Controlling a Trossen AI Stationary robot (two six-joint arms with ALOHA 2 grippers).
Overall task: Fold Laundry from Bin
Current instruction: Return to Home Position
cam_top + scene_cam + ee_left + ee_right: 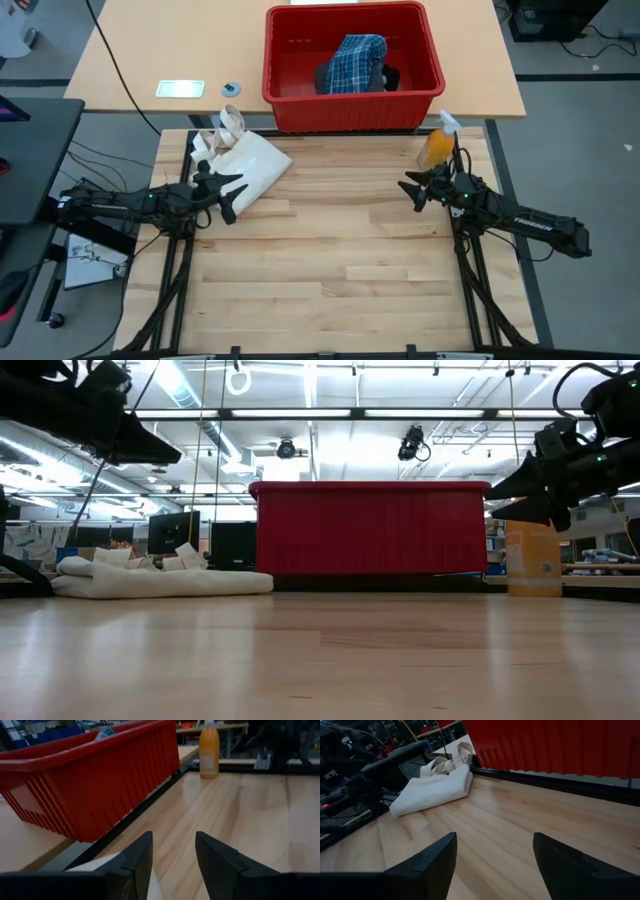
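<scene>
Both arms are held well above the wooden surface (340,260). The left pincer (234,195) hovers at the edge of the cream tote bag (258,165), fingers apart and empty. The right pincer (410,190) is just beside the orange spray bottle (437,148), spread wide, holding nothing. The blue-and-white plaid shirt (356,60) lies heaped in the red bin (275,70), with a black piece (388,76) beside it.

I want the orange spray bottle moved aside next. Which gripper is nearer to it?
Right. The right gripper is close by the orange spray bottle, fingers open. The left gripper is far across, at the edge of the cream tote bag.
</scene>
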